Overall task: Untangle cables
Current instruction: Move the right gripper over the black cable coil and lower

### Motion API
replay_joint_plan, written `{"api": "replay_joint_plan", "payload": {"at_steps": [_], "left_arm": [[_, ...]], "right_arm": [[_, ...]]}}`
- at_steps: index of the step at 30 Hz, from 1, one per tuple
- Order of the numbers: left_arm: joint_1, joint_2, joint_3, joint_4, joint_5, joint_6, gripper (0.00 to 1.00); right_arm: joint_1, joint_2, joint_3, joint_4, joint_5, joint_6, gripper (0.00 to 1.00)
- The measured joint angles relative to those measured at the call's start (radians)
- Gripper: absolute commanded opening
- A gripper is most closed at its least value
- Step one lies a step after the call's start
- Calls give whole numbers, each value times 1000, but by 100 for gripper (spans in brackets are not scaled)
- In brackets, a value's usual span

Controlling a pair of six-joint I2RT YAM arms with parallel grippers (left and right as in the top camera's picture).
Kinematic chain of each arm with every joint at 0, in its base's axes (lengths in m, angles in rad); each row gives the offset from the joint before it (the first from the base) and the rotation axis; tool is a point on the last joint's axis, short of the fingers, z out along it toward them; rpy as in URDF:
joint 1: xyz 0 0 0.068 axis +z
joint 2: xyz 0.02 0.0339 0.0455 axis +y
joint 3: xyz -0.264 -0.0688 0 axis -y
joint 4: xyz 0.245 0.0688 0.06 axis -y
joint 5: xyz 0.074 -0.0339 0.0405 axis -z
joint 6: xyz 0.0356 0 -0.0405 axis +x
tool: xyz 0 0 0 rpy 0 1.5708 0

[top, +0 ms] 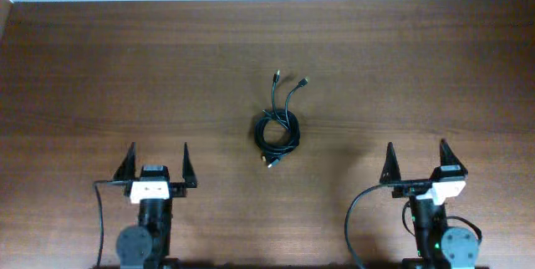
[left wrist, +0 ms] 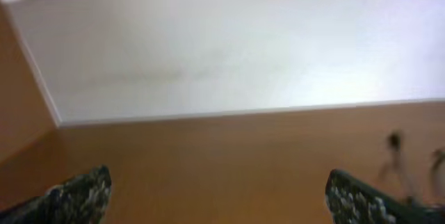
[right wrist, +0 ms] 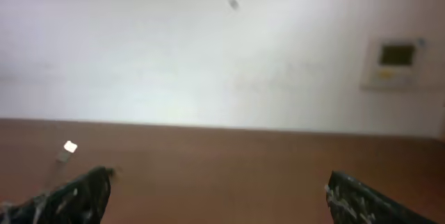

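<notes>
The cables (top: 277,129) lie as a small black coil in the middle of the wooden table, with two plug ends (top: 289,79) pointing to the far side and a gold-tipped end at the coil's near side. My left gripper (top: 157,164) is open and empty, near the front edge, left of the coil. My right gripper (top: 416,162) is open and empty, near the front edge, right of the coil. In the left wrist view blurred cable ends (left wrist: 398,156) show at the far right. In the right wrist view a pale plug end (right wrist: 67,149) shows at the left.
The wooden table (top: 125,77) reaches a white wall at the back (left wrist: 229,50). Thick black robot cables (top: 355,219) hang by each arm's base. A wall panel (right wrist: 396,62) shows in the right wrist view.
</notes>
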Motion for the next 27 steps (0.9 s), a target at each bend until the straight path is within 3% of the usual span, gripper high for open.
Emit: {"api": "replay_joint_plan", "payload": {"at_steps": [3,8,13,19,22,27], "left_arm": [[0,0,3,37,77,-38,99],[0,31,179,-3,138,-117,99],[0,230,496,-240,214,-136,99],[0,643,961,-617,350,-135,99],[0,756,1159,-811,425,-135,99],[-2,763,1234,-967,619,-136,99]], "right_arm": [[0,0,3,37,-90,-25,99],[0,55,155,-75,-210,-66,99],[0,256,445,-271,-250,-101,99],[0,563,918,-817,-271,-111,99],[-1,681,1182,-1112,-317,-113,99],[-1,716,1355,-1289,-504,-114,99]]}}
